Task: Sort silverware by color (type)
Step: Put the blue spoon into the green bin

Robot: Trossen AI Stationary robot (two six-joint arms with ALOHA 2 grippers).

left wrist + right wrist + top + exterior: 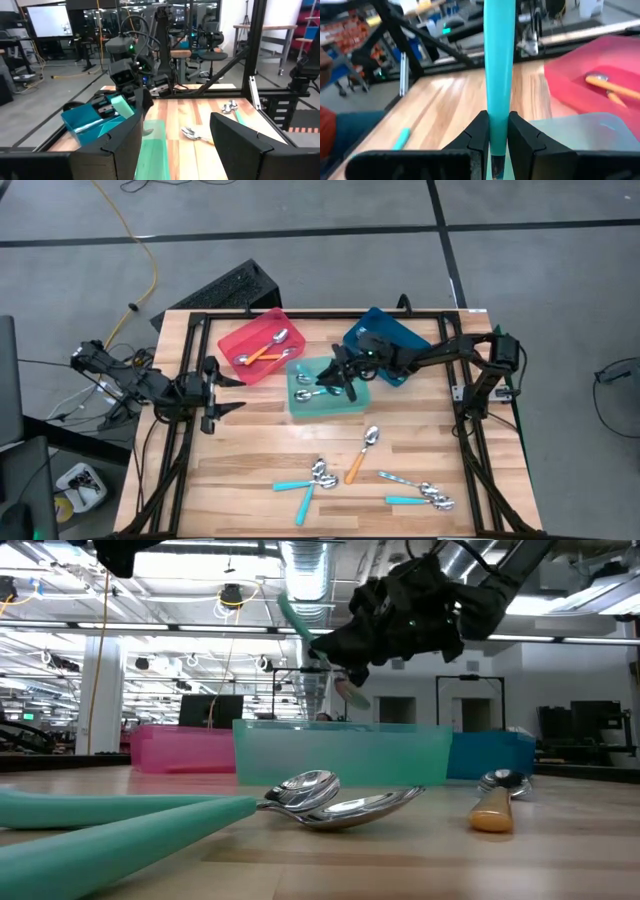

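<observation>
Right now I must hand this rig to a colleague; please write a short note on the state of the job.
Right gripper: fingers shut on a teal spoon, held over the teal tray.
Left gripper: open, waiting at the table's left edge, holding nothing.
Done: two orange spoons lie in the red tray; some spoons already lie in the teal tray. The blue tray is partly hidden by the right arm.
Left: release the held spoon, then sort the loose spoons on the table's front: teal, orange, and pale-handled.
</observation>
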